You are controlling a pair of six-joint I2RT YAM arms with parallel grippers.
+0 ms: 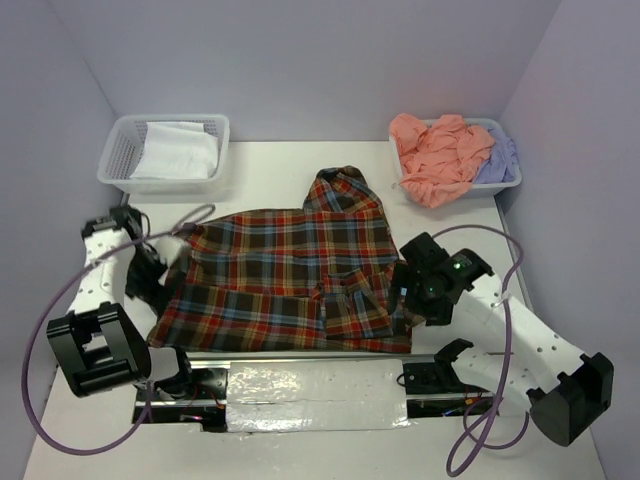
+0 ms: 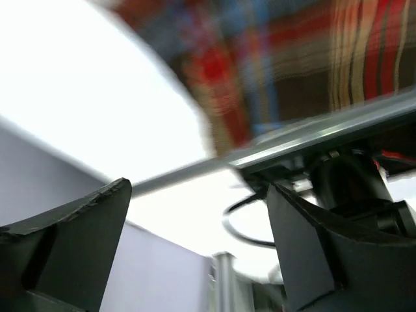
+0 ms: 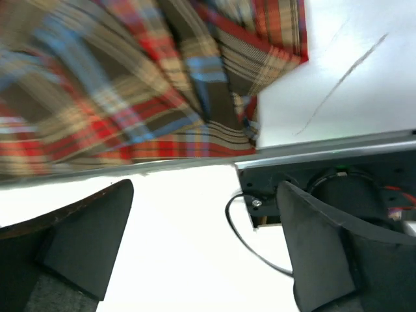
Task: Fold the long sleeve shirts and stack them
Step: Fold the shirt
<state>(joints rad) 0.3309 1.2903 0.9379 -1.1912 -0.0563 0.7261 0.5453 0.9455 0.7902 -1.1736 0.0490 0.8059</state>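
Note:
The plaid long sleeve shirt (image 1: 290,275) lies spread across the middle of the table, collar toward the right. My left gripper (image 1: 150,282) is at its left edge, open and empty; the left wrist view shows the fingers (image 2: 78,234) wide apart with blurred plaid (image 2: 273,71) above them. My right gripper (image 1: 404,290) is at the shirt's right edge, also open and empty (image 3: 205,195), with plaid cloth (image 3: 130,84) beyond it. The salmon-pink shirt (image 1: 440,155) and the lavender shirt (image 1: 500,155) lie crumpled in the right basket (image 1: 510,183).
A white lattice basket (image 1: 118,152) at the back left holds white cloth (image 1: 180,150). A metal rail with a foil-covered plate (image 1: 310,385) and both arm bases run along the near edge. Purple cables loop beside each arm. Walls close in on three sides.

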